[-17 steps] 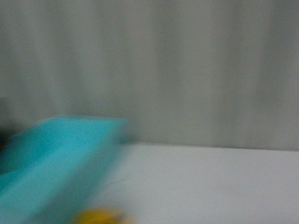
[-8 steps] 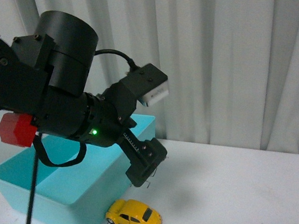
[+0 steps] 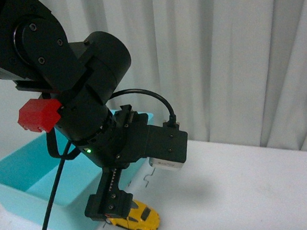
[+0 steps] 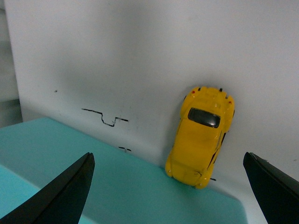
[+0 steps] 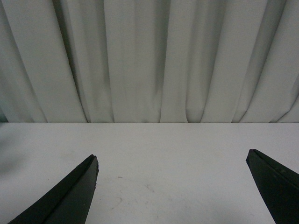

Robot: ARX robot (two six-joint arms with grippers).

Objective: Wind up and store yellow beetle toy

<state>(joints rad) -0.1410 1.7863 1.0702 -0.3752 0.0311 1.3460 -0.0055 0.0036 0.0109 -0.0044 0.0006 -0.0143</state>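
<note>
The left pincer (image 3: pixel 111 206) hangs low over the worktop (image 3: pixel 249 187), spread wide and holding nothing. The yellow beetle toy (image 3: pixel 138 218) stands on its wheels right beneath it. In the left wrist view the toy (image 4: pixel 202 135) lies in the gap between the two fingers (image 4: pixel 70 191), nearer one of them and touching neither.

Close beside this pincer is a turquoise bin (image 3: pixel 31 210), open at the top. One end of the toy sits at the bin's outer wall (image 4: pixel 140 191); whether they touch cannot be told. That wall runs under one finger, so it crowds the pincer on that side. On the bare worktop beyond the toy is a thin black scribble (image 4: pixel 105 116). A black cable (image 3: pixel 51 213) drops from the arm in front of the bin, a red block (image 3: pixel 38 115) sits higher on the arm, and a small green light (image 3: pixel 90 151) glows just above the pincer.

The right pincer (image 5: pixel 171 158) is also spread wide and empty, over bare worktop, with a pale pleated curtain (image 5: pixel 140 60) ahead of it.

Count: one toy car, one bin, two pincers, two cables, one red block.
</note>
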